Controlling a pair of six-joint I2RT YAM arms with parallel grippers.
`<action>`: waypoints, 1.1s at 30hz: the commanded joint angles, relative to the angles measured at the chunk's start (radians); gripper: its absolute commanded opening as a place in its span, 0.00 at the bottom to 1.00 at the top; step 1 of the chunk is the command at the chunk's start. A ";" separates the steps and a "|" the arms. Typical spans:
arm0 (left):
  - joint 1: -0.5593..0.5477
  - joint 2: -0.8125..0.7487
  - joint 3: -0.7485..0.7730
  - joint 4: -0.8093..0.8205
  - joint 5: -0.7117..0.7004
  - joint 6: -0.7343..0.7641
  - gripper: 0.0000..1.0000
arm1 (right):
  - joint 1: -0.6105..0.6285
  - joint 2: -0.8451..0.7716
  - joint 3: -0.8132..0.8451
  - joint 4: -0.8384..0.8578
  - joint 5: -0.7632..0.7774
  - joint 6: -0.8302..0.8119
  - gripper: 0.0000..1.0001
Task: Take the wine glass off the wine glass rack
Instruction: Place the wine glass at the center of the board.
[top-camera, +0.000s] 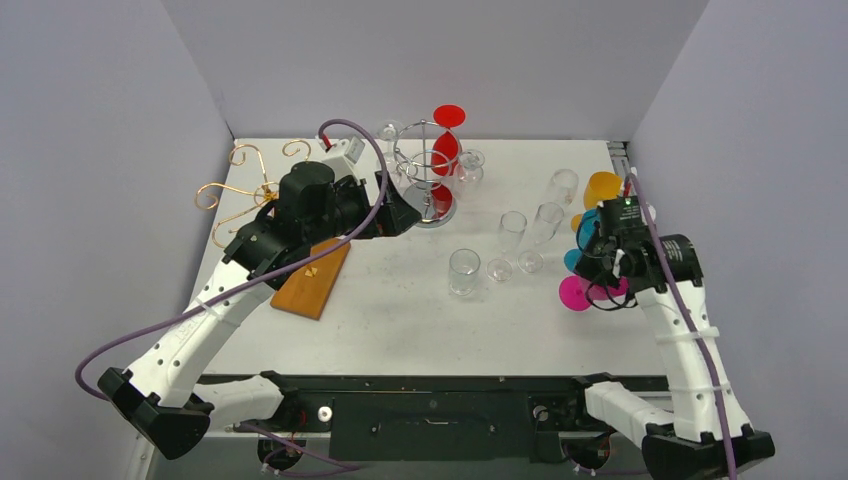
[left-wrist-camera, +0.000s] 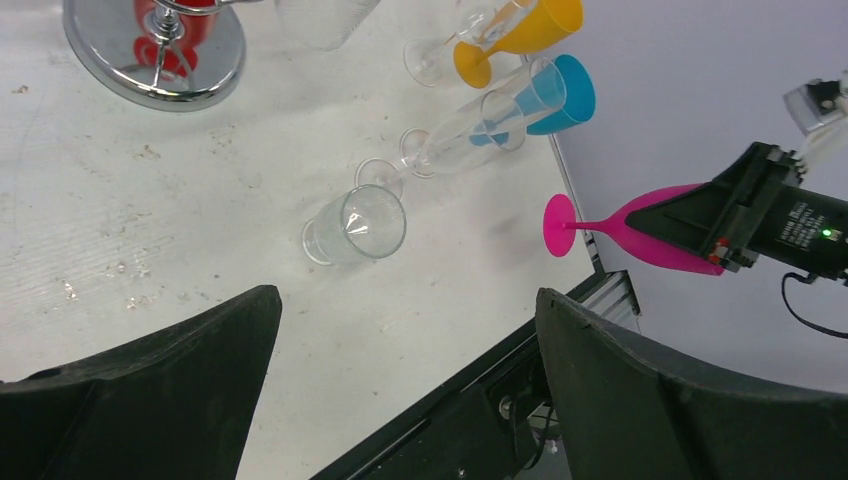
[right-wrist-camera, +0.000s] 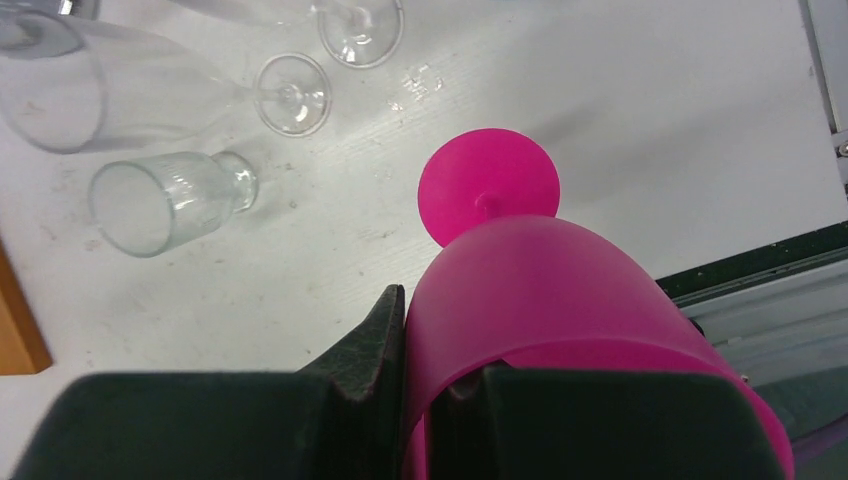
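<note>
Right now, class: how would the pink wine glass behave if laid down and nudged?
Held in the right claw, the pink wine glass looks like frosted plastic: probably light, tough. Its round bowl would likely roll.

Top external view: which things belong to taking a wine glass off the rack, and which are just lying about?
Job: chrome wine glass rack, red wine glass and clear ones on it, pink wine glass in the right jaws.
Lying about: gold rack on wooden base, clear tumbler, clear flutes, orange glass, blue glass.
</note>
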 joint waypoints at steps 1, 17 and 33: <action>-0.004 -0.006 0.062 0.001 -0.035 0.053 0.96 | -0.002 0.044 -0.104 0.155 0.042 0.002 0.00; 0.008 0.044 0.161 0.006 -0.053 0.055 0.96 | -0.057 0.309 -0.195 0.414 0.048 -0.026 0.00; 0.027 0.093 0.225 -0.006 -0.045 0.067 0.96 | -0.060 0.398 -0.242 0.496 0.029 -0.036 0.05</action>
